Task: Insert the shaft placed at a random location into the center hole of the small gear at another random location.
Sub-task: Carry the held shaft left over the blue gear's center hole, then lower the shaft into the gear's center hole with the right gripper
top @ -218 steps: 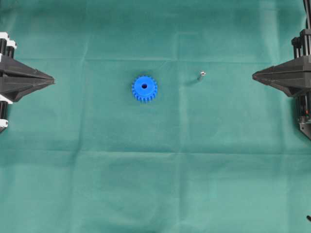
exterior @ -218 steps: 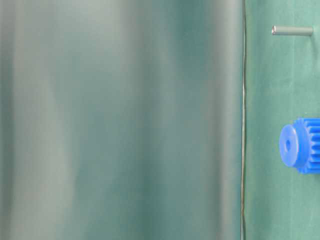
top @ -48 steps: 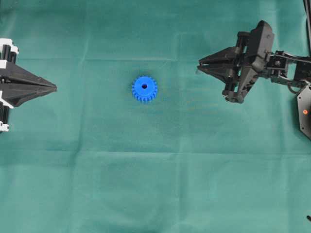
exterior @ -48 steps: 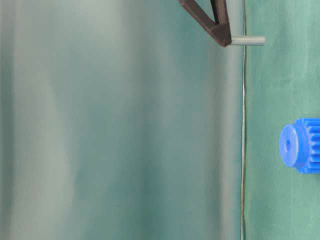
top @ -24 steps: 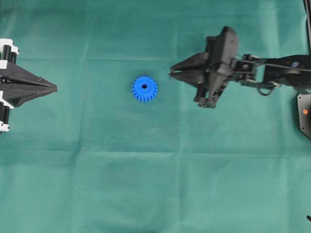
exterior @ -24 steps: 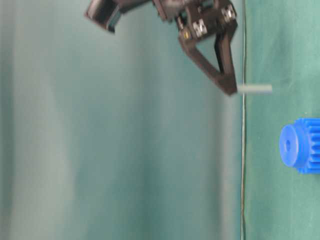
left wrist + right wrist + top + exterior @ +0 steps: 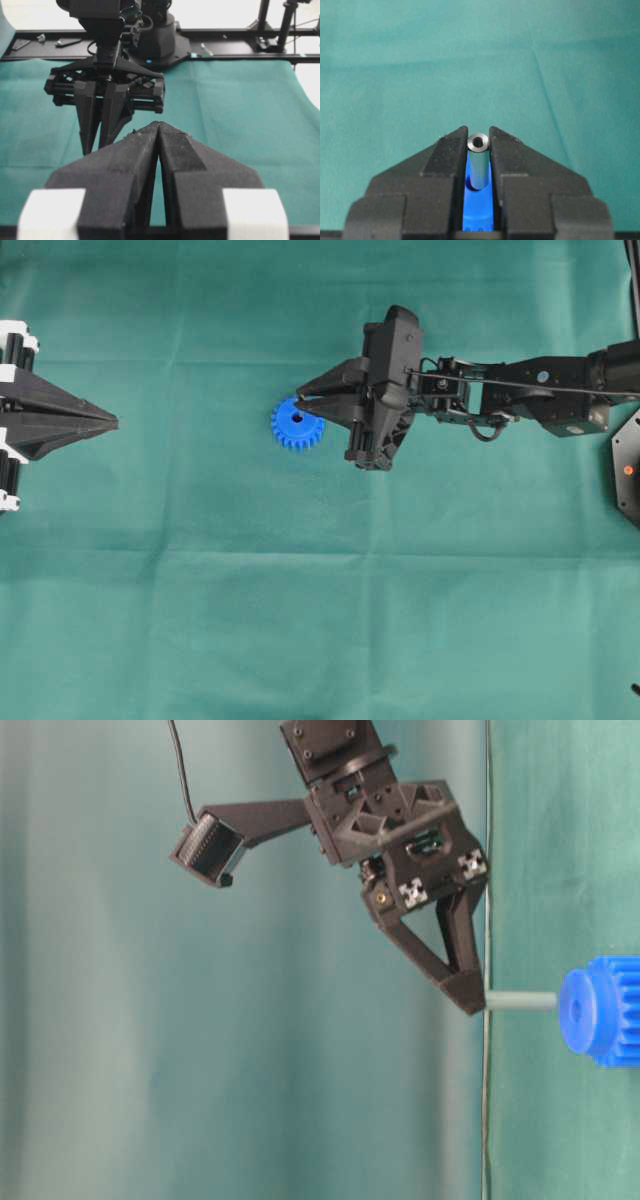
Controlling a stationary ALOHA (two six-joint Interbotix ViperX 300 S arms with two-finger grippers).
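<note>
The right gripper (image 7: 303,398), a black two-fingered claw, is clamped on the short silvery-grey metal shaft (image 7: 478,165), held between its fingertips. In the overhead view the fingertips sit directly over the 12 o'clock rim of the small bright blue plastic toothed gear (image 7: 294,426), covering part of it. In the table-level view the shaft (image 7: 521,1001) projects from the fingertip (image 7: 466,990) and its free end meets the gear's (image 7: 600,1010) flat face at or just beside the center hole (image 7: 575,1011); whether it has entered cannot be determined. The right wrist view shows the pin end-on, with blue visible beneath it between the fingers.

The left gripper (image 7: 110,422), of the same black pattern, is at the 9 o'clock edge of the overhead view, well apart from the gear. Its fingers (image 7: 140,155) are pressed together with nothing between them.

The gear lies on a green cloth (image 7: 320,590) with visible fold creases. At 12 o'clock in the left wrist view, a black metal frame (image 7: 240,47) runs along the cloth's far edge.
</note>
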